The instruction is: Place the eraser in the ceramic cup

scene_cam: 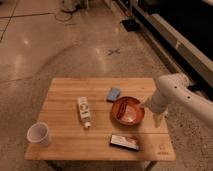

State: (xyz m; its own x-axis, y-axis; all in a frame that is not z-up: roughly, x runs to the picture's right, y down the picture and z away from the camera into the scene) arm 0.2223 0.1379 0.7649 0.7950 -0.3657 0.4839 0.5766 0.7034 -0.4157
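The eraser (124, 142) lies flat near the front edge of the wooden table (65, 87), a black block with a white face. The ceramic cup (39, 134) stands upright at the table's front left corner, white and plain. My gripper (159, 120) hangs at the end of the white arm (167, 92) over the table's right side, just right of the orange-red bowl and up and to the right of the eraser. It is far from the cup.
A wide orange-red bowl (127, 110) sits right of centre. A small blue block (113, 94) lies behind it. A white tube-like bottle (84, 111) lies in the middle. Bare floor surrounds the table, with dark furniture along the back right.
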